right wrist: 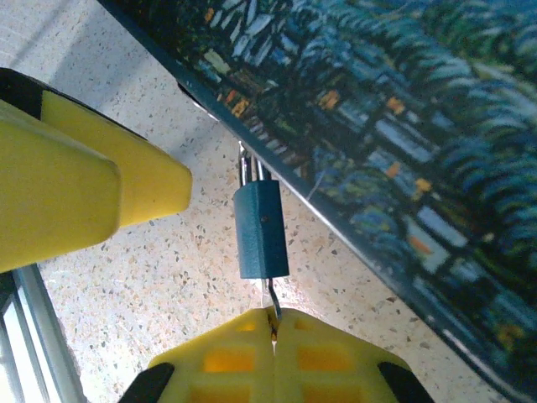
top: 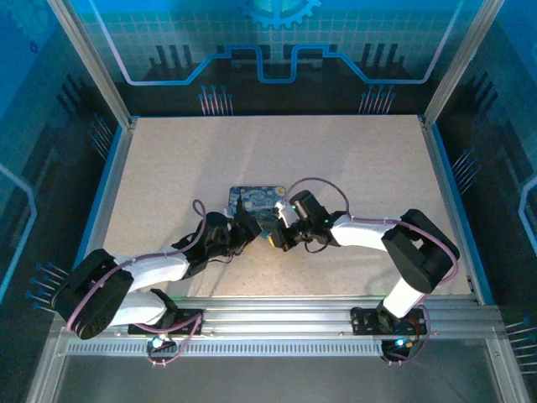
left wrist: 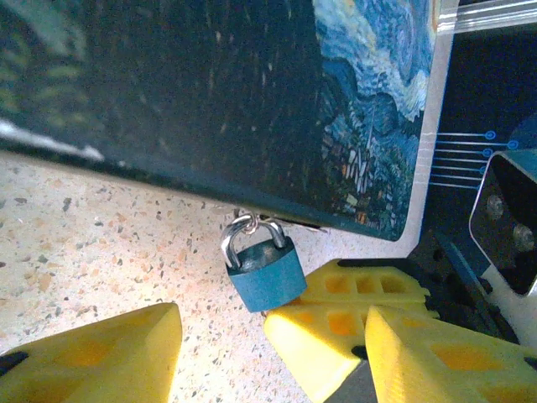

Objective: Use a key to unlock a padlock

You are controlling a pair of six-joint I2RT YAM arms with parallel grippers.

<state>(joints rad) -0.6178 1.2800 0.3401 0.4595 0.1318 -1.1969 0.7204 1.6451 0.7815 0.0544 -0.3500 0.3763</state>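
**No legible writing in view**

You will find no words, numbers or brand marks to read. The padlock (left wrist: 266, 275) has a plain blue body, the box (left wrist: 210, 92) bears only a swirling painted print, and the back panel (top: 168, 42) shows a gear emblem (top: 282, 8).

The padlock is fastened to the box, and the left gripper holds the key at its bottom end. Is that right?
Not quite: the right gripper, not the left, holds the key at the bottom end of the padlock, which is fastened to the box. The right wrist view shows it.
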